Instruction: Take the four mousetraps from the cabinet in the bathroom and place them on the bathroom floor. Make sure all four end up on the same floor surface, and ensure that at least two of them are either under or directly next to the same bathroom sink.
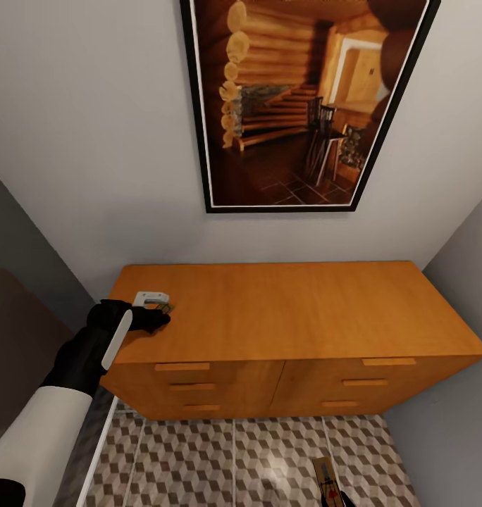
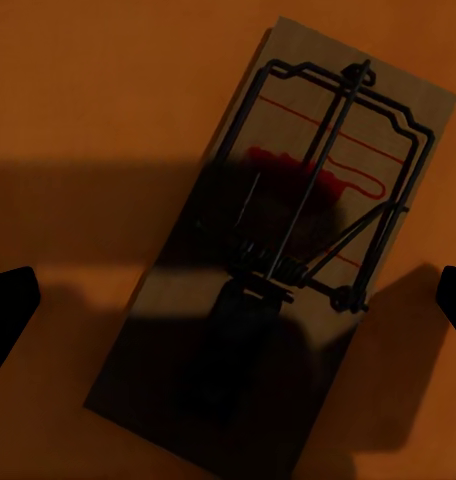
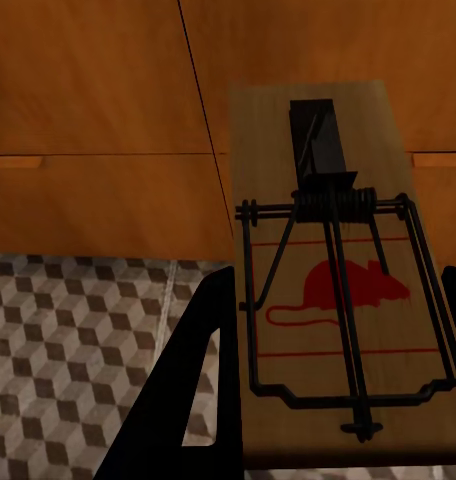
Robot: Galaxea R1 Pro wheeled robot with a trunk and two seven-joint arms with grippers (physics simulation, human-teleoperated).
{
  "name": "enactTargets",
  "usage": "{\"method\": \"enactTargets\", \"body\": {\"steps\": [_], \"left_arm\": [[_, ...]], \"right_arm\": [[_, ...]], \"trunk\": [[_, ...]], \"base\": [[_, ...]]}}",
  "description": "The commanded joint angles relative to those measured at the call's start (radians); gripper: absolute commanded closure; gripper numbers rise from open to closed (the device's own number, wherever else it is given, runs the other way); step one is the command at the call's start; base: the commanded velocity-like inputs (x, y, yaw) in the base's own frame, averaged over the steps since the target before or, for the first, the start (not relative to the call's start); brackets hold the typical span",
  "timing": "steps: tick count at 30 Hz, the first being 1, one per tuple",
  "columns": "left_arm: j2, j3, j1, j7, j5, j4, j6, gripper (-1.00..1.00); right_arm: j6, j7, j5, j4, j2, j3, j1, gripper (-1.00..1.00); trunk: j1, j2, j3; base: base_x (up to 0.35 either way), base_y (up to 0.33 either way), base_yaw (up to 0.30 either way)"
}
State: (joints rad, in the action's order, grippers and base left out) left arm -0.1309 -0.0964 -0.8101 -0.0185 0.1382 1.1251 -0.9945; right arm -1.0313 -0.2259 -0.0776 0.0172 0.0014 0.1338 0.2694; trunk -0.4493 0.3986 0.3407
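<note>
The orange-brown cabinet (image 1: pixel 304 310) stands against the wall ahead. My left gripper (image 1: pixel 155 315) hovers over its top near the left end. In the left wrist view one mousetrap (image 2: pixel 318 130) lies flat on the cabinet top (image 2: pixel 88 100), and the left gripper (image 2: pixel 228 300) is open above it, a black fingertip (image 2: pixel 8 310) on each side. A second mousetrap (image 3: pixel 328 290), with a red mouse print, is held in my shut right gripper (image 3: pixel 328 340). It hangs low over the bathroom floor (image 3: pixel 68 340), in front of the drawers (image 3: pixel 88 100). That trap (image 1: pixel 324 475) also shows low in the head view.
A large black-framed picture (image 1: pixel 304 105) hangs above the cabinet. Grey walls close in on both sides, and a dark surface (image 1: pixel 8 338) stands at the left. Cube-patterned tiles (image 1: pixel 199 458) run in front of the cabinet.
</note>
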Motion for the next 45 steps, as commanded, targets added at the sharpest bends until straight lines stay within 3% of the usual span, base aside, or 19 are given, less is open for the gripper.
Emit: {"method": "enactTargets", "body": {"steps": [1, 37, 38, 45], "left_arm": [[-0.001, -0.002, 0.0, 0.0, 0.001, -0.004, -0.004, -1.0], [-0.001, -0.002, 0.0, -0.001, 0.001, -0.021, 0.005, -1.0], [-0.001, -0.002, 0.0, -0.001, 0.001, -0.021, 0.006, 1.0], [-0.001, -0.002, -0.001, 0.0, 0.001, -0.022, 0.014, 1.0]], "right_arm": [[-0.003, -0.003, -0.007, 0.0, 0.0, 0.009, 0.001, 1.0], [-0.004, -0.003, -0.007, 0.0, 0.0, 0.009, 0.001, 1.0], [-0.004, -0.003, -0.007, 0.0, 0.0, 0.009, 0.001, 1.0], [-0.004, -0.003, -0.007, 0.0, 0.0, 0.009, 0.001, 1.0]], "trunk": [[-0.001, 0.001, 0.002], [-0.001, 0.001, 0.002], [-0.001, 0.001, 0.002], [-0.001, 0.001, 0.002]], "base": [[0.0, 0.0, 0.0], [0.0, 0.0, 0.0], [0.0, 0.0, 0.0], [0.0, 0.0, 0.0]]}}
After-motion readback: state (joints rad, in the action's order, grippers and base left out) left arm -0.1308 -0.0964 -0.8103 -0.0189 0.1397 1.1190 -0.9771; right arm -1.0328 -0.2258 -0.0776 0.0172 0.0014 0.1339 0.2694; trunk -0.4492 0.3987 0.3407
